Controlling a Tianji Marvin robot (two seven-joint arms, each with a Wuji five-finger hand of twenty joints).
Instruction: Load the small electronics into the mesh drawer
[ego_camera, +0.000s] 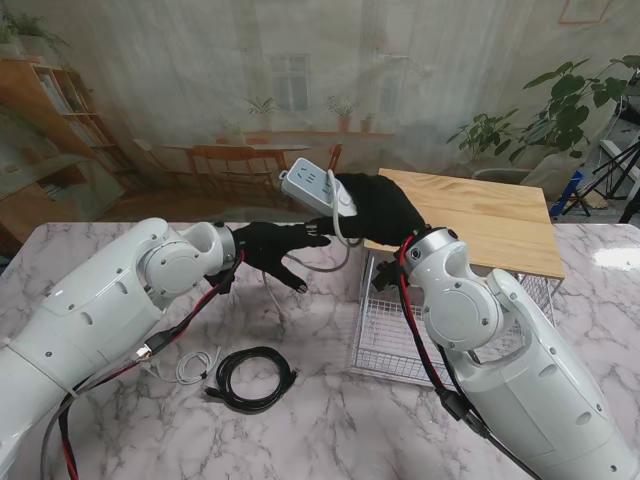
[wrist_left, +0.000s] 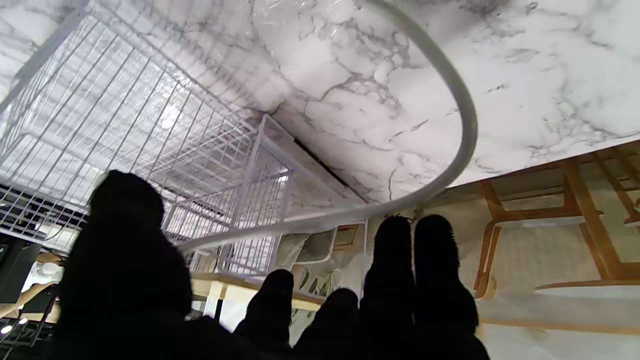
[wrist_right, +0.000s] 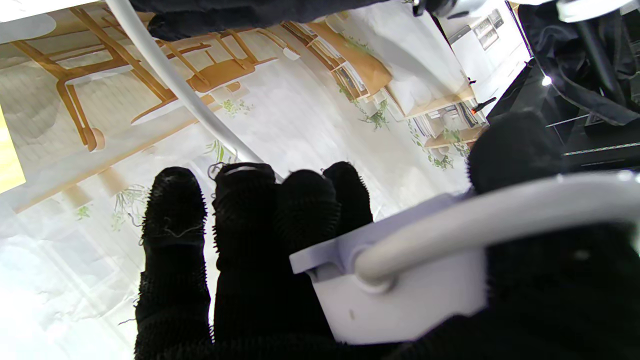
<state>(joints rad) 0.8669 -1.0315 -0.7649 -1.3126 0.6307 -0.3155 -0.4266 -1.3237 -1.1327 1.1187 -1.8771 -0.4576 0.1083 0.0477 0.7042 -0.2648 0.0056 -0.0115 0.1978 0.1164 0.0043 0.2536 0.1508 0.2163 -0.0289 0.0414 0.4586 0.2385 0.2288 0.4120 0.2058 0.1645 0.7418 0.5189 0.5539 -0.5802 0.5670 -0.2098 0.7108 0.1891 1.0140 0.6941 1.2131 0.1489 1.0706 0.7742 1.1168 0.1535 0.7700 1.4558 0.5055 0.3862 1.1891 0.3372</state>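
While the right robot hand (ego_camera: 378, 205) grips the white power strip (ego_camera: 318, 187) aloft beyond the mesh drawer (ego_camera: 400, 330), the left robot hand (ego_camera: 272, 247) hovers beside it, fingers spread, holding nothing, near the strip's drooping white cord (wrist_left: 460, 125).

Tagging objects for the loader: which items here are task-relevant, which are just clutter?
Job:
white power strip, held in right robot hand
mesh drawer
black coiled cable
white cable
left robot hand, open

Clutter:
wooden top over drawer
plant behind table
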